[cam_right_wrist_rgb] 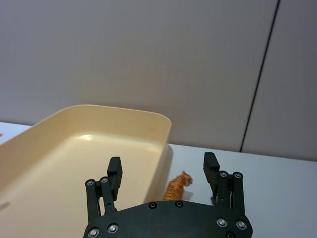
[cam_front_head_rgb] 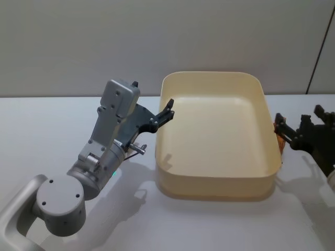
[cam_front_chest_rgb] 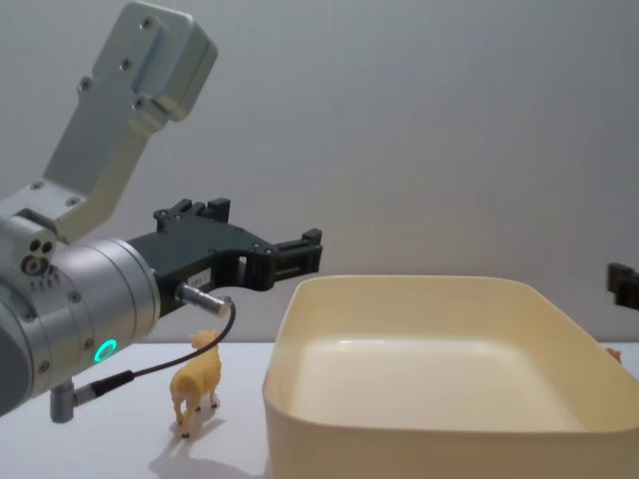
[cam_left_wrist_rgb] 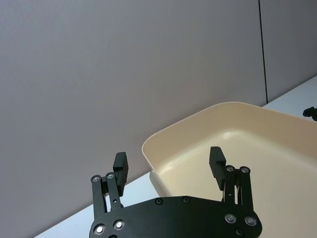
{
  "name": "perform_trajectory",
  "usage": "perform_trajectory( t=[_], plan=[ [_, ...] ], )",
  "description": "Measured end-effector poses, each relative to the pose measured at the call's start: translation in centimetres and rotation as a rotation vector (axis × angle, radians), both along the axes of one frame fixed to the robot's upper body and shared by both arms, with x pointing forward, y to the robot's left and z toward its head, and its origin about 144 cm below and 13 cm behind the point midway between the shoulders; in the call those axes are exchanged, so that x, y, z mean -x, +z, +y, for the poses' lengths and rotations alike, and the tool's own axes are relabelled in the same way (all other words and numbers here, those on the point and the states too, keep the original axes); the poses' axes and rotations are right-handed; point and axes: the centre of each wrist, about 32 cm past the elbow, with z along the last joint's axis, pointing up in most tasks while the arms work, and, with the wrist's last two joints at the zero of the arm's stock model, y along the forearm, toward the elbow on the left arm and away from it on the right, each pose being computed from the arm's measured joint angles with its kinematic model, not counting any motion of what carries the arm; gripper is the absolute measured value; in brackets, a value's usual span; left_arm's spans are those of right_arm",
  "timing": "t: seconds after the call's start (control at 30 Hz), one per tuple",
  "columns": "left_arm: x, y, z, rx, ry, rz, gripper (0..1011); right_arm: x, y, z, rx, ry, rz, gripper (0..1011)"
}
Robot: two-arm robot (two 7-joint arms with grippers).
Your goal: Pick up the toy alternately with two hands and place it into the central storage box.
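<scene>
Both hands hang released and empty at the cream storage box: the left hand over its rim, the right hand facing an orange tiger toy just beside the outer wall. A closing finger could catch that wall or topple the tiger. Below the left hand, a yellow lamb toy waits on the tabletop, the arm's cable dangling close by.

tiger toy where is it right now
In the right wrist view the orange tiger toy stands on the white table just outside the right wall of the storage box, ahead of the open right gripper.
</scene>
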Motion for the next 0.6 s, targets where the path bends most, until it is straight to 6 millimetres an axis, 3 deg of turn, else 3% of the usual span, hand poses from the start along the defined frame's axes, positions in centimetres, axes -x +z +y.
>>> perform_trajectory(
  t=[0.33,0.6],
  plan=[
    [0.0,0.0,0.0,0.0,0.0,0.0,1001,0.7,-0.3,-0.9,0.021,-0.121,0.069,1001],
    [0.0,0.0,0.0,0.0,0.0,0.0,1001,-0.2,-0.9,-1.8,0.044,-0.203,0.139,1001]
  ],
)
